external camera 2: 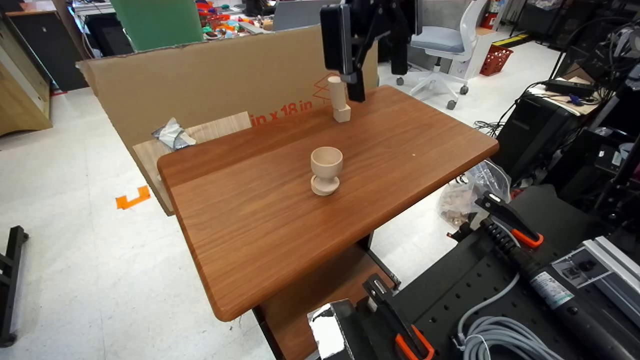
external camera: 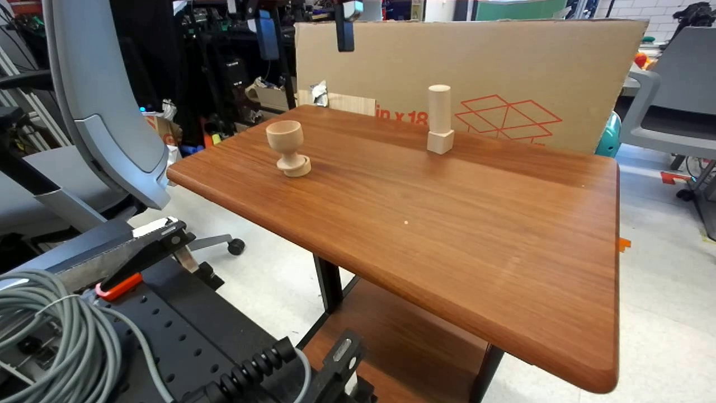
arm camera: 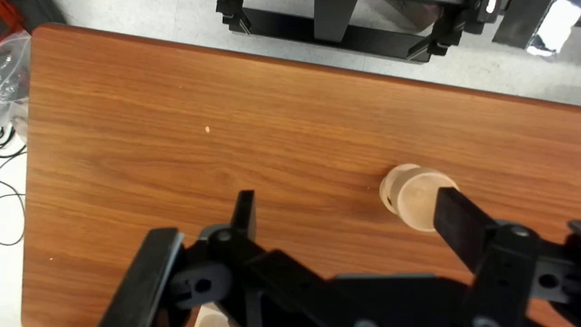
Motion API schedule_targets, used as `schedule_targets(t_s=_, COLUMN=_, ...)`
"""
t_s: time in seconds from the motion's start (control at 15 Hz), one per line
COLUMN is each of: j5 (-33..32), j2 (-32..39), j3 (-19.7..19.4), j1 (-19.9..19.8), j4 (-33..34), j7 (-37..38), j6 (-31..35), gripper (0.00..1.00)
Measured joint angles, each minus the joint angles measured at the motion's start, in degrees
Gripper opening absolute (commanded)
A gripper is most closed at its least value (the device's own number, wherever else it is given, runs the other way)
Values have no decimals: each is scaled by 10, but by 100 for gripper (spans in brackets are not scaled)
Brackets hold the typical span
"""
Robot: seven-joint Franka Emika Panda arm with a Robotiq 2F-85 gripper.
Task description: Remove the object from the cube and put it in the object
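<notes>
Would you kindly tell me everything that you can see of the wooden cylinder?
The cylinder is a plain, slim round rod that looks like bare pale wood, with a smooth side and a flat top. It stands on end, upright, on a pale cube near the edge of the table, on the side where the cardboard stands. Its underside, down against the cube, is hidden. The open gripper is apart from it, so only the cube appears to touch it.
</notes>
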State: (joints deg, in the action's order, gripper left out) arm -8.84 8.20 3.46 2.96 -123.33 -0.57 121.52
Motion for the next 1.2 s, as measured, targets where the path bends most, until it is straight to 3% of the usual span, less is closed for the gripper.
schedule_targets(t_s=0.33, j5=46, j2=45, j3=-21, j1=-22, j4=99, j7=-13, j6=-8, gripper=100)
schedule_targets(t_s=0.73, j5=48, j2=173, j3=-29, j1=-25, j4=274, j7=30, j6=-20, gripper=100)
schedule_targets(t_s=1.2, j5=47, j2=314, j3=-47, j1=-23, j4=448, j7=92, j6=-122, gripper=100)
